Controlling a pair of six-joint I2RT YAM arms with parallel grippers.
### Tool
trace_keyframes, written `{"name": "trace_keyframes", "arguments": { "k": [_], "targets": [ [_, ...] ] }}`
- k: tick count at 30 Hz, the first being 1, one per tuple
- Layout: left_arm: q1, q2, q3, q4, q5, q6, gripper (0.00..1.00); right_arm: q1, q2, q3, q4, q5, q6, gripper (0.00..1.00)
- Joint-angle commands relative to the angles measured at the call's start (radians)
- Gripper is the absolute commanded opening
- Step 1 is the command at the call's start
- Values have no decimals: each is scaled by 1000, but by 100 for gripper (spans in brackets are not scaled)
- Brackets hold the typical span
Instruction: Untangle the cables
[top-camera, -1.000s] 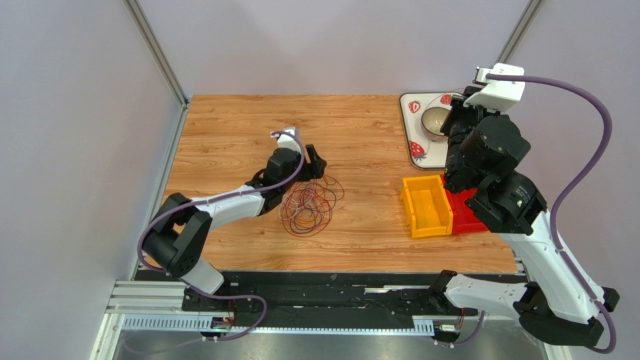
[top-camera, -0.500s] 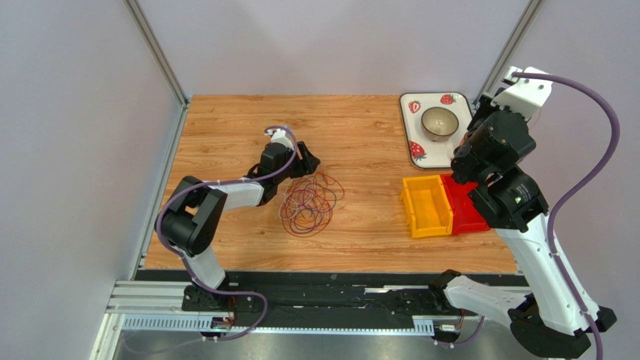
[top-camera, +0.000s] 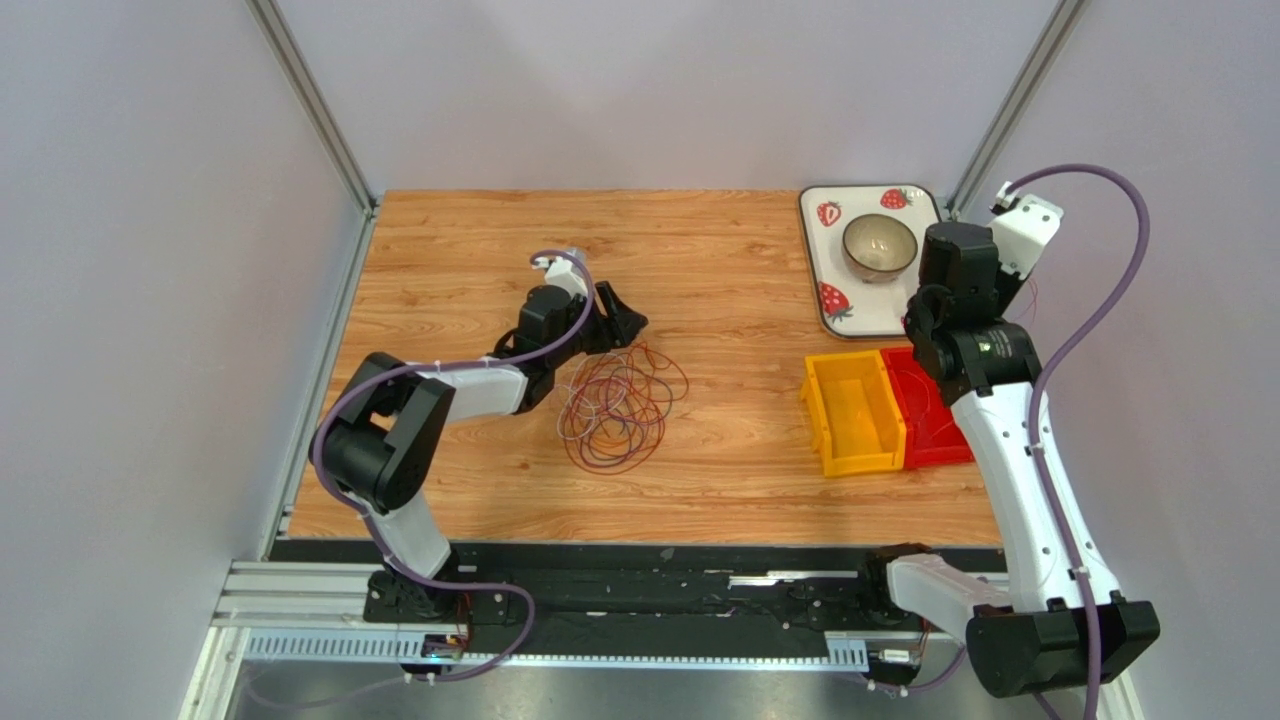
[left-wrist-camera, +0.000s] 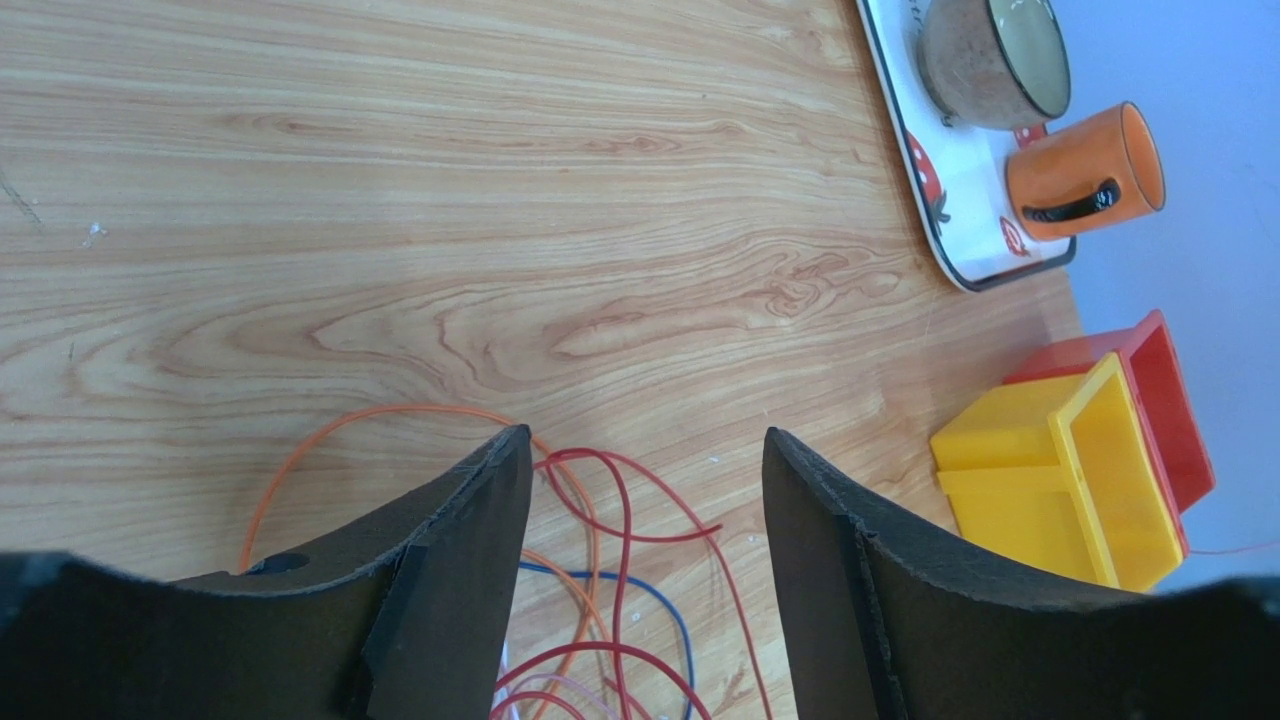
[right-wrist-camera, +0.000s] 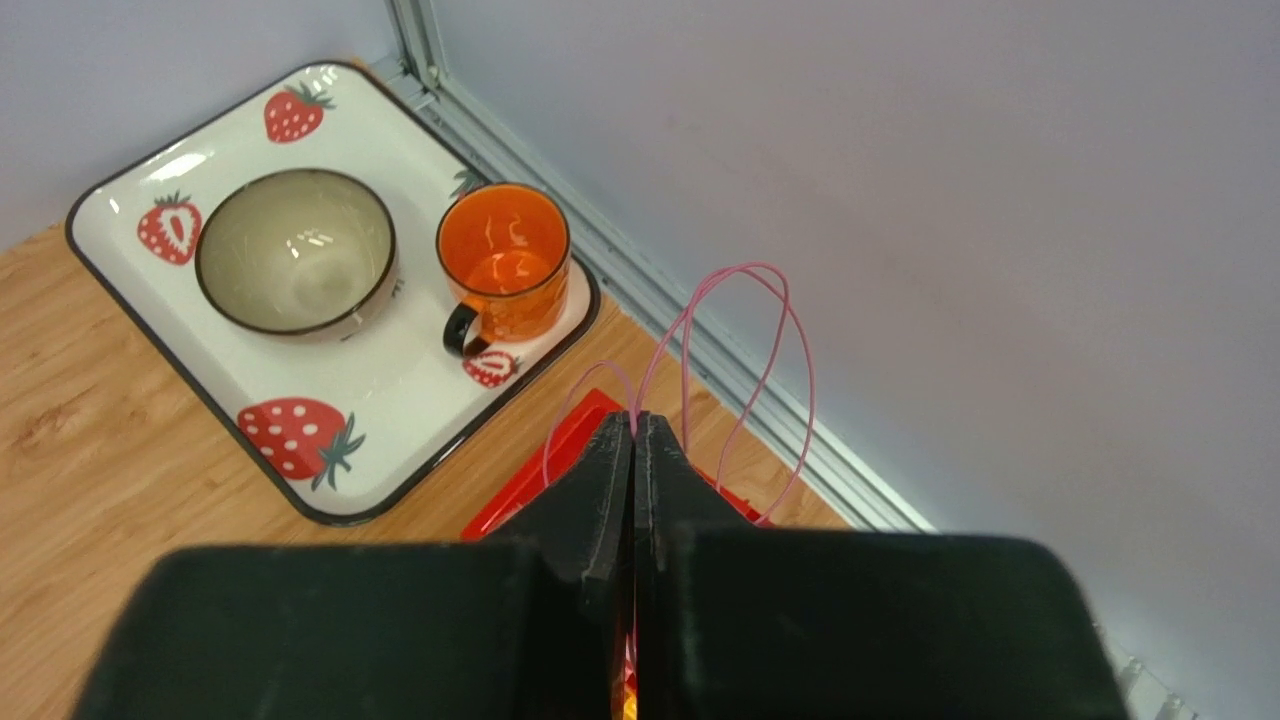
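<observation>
The tangle of cables (top-camera: 616, 408) lies left of the table's (top-camera: 721, 255) middle, an oval heap stretched from near-left to far-right. The left gripper (left-wrist-camera: 646, 450) stands spread and empty at the heap's far edge, with red and orange strands running under its fingertips. The right gripper (right-wrist-camera: 633, 428), pressed together, pinches a pink cable loop (right-wrist-camera: 747, 272) that arches toward the right edge above the red bin (right-wrist-camera: 529, 483).

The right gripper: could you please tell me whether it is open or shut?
Shut. The right gripper shows its jaws pressed together with no gap, pinching a thin pink cable.
</observation>
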Motion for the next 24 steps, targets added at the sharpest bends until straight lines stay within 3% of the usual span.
{"name": "trace_keyframes", "arguments": {
  "k": [1,11,24],
  "targets": [
    [-2,-18,-8,54,22,-4,66,-36,-4,-19,-4,-115,98,0],
    [-2,-18,-11,60,26,-4,64,-132,-32,-171,-12,-317,222,0],
    [-1,-20,-22,76,32,-5,64,-327,24,-387,200,-687,247,0]
  ]
}}
